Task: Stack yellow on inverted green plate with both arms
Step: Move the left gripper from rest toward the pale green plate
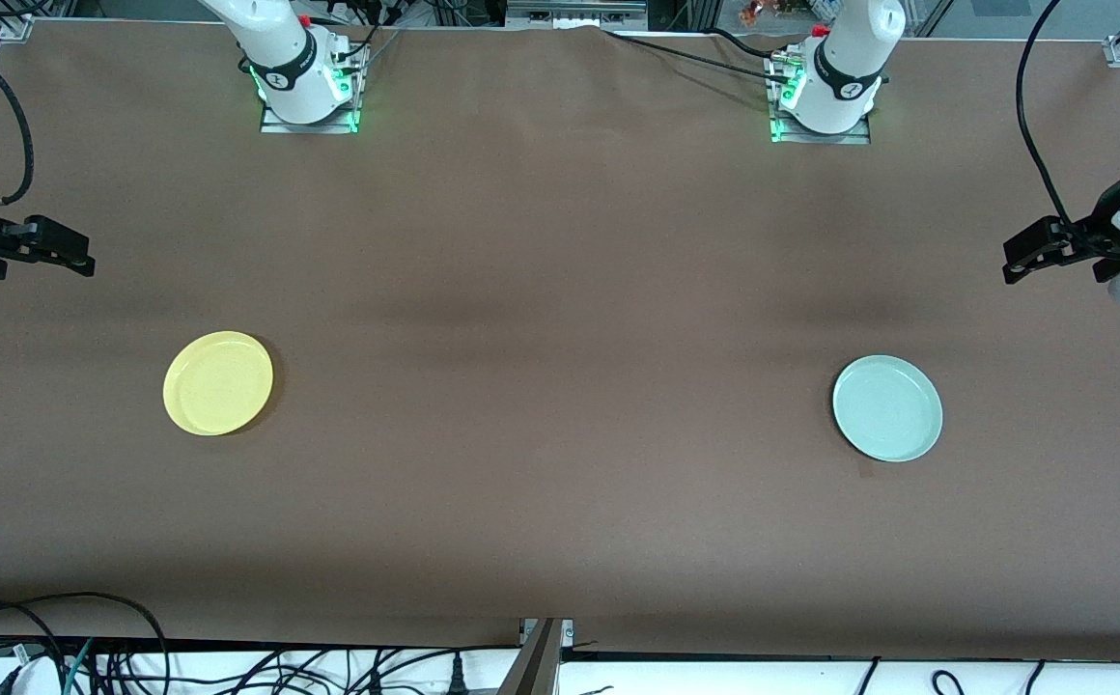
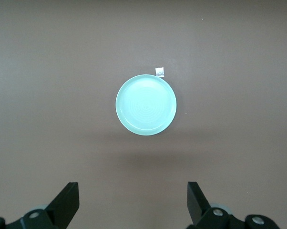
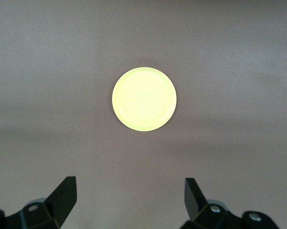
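1. No brand name or readable writing is showing on either plate. A small white tag (image 2: 158,71) is lying on the worktop (image 1: 560,290) just beside the green plate's rim, and any print on it is too small to make out.
2. The left gripper (image 1: 1023,259) is hanging in the air over the left arm's end of the worktop, with its fingers (image 2: 67,200) spread wide and nothing between them. It is touching nothing.
3. The right gripper (image 1: 72,253) is hanging over the right arm's end of the worktop, likewise released, fingers (image 3: 65,195) wide apart and empty.
4. The green plate (image 1: 887,407) is sitting flat on the worktop toward the left arm's end, hollow side facing up, nearer to the front camera than the left gripper's spot.
5. The yellow plate (image 1: 218,382) is lying flat toward the right arm's end, also rim up, well apart from the green one.
6. Both arms are being cut off by the front view's edges, so only the bases and the gripper ends are showing. In the wrist views only the fingers' tips are coming into the picture.
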You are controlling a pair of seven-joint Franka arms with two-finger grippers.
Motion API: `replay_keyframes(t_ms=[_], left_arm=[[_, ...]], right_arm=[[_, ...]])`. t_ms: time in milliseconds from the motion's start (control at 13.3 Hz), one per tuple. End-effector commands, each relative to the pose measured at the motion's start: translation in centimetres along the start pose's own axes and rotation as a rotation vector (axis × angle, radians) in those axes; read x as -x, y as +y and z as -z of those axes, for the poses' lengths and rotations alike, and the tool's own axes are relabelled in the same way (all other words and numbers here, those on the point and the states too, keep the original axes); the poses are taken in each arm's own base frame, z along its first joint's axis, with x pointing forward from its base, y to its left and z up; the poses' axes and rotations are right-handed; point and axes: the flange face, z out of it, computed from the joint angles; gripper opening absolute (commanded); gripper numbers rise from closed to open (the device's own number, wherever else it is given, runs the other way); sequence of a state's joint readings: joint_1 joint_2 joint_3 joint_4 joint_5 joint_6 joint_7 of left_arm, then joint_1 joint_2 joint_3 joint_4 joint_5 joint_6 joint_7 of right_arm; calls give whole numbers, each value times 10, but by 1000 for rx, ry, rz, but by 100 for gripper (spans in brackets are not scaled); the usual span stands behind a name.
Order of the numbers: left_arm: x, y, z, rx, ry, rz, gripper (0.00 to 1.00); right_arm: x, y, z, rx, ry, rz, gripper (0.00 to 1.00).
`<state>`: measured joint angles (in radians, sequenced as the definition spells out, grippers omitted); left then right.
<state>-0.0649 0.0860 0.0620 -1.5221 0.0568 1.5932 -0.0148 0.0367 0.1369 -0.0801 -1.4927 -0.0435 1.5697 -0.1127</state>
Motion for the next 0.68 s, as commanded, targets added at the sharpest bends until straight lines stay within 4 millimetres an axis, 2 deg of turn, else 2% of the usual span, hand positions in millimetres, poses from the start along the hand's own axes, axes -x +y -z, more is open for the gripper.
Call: replay_keyframes(t_ms=[0,75,151,226,603], left_arm=[[12,14,-6,0,7,-21,100],[5,12,1,4,31,7,100],[3,0,10,19,45,23,100],[1,-10,8,37,45,42,100],[-2,-9,5,47,42,42,100]], right_arm=[[-3,1,4,-15,11,-10,100],[-3,1,4,-15,11,-10,100],[-3,2,3,-15,9,-11,100],[-3,2,3,-15,9,-11,100],[-3,2,3,-15,9,-11,100]])
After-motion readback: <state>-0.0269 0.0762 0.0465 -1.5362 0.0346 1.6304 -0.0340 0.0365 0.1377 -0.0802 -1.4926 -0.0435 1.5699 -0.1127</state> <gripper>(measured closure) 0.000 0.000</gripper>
